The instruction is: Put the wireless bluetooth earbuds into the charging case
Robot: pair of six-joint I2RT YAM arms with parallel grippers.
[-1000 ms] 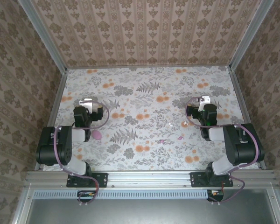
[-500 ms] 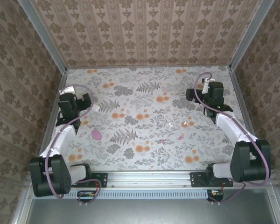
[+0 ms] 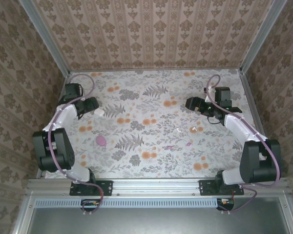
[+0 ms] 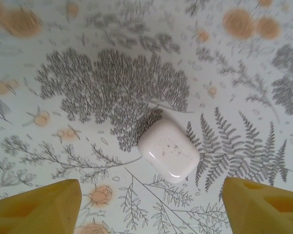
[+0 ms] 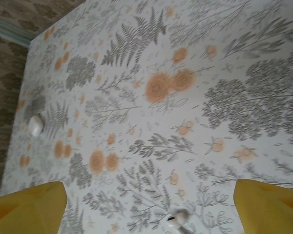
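Left gripper [image 4: 150, 195] spread wide, clutching nothing; just beyond its yellow fingertips [image 4: 49, 202], closed white charging case [image 4: 168, 157] flat on floral table [image 4: 88, 58]. Right gripper [image 5: 149, 187] equally released and empty, white earbud [image 5: 177, 217] lying close between its fingertips, same case far off near table's edge.

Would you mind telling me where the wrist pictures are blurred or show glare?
Left wrist: the glossy white rounded case is sharp, glare along its lower edge; far orange flower print blurs. Right wrist: soft throughout, tiny white earbud included.
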